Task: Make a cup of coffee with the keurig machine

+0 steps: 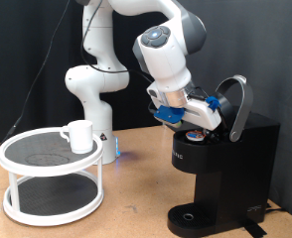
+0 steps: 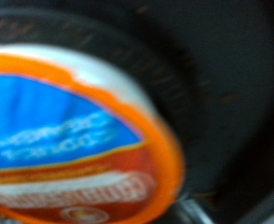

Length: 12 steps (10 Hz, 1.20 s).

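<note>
The black keurig machine (image 1: 225, 164) stands at the exterior view's right with its domed lid (image 1: 237, 99) hinged open. My gripper (image 1: 193, 126) reaches down into the open pod chamber under the lid. In the wrist view a pod with an orange and blue top (image 2: 76, 140) fills the picture, blurred and tilted, with the dark round chamber wall (image 2: 188, 89) around it. The fingers do not show there. The white cup (image 1: 79, 135) stands upright on the white two-tier tray table (image 1: 17, 159) at the exterior view's left, far from the gripper.
The machine's round drip tray (image 1: 191, 216) at its foot has nothing on it. The arm's white base (image 1: 94, 99) stands behind the tray table. A black curtain backs the wooden table (image 1: 136, 198).
</note>
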### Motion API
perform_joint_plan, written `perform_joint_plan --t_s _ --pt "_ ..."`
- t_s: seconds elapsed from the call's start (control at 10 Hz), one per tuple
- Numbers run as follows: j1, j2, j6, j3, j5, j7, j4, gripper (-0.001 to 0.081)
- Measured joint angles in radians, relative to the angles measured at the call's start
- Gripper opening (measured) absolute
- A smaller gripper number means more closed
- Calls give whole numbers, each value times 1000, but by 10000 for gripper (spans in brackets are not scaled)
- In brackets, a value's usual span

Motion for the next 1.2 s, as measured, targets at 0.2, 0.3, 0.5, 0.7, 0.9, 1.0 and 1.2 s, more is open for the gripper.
perform_joint_plan --t_s 0.2,0.3,0.5,0.7,0.9,1.0,1.2 --pt "1 12 25 11 51 -30 -2 734" --pt "1 14 29 14 63 -35 -3 734" --pt "-2 11 33 11 71 -37 -5 734" --pt "-27 -34 22 -9 71 -47 -25 734" --pt "-49 -84 18 -30 71 -56 -51 734" --pt "-62 -110 31 -40 71 -56 -63 734" --pt "-71 -134 43 -41 71 -56 -86 734"
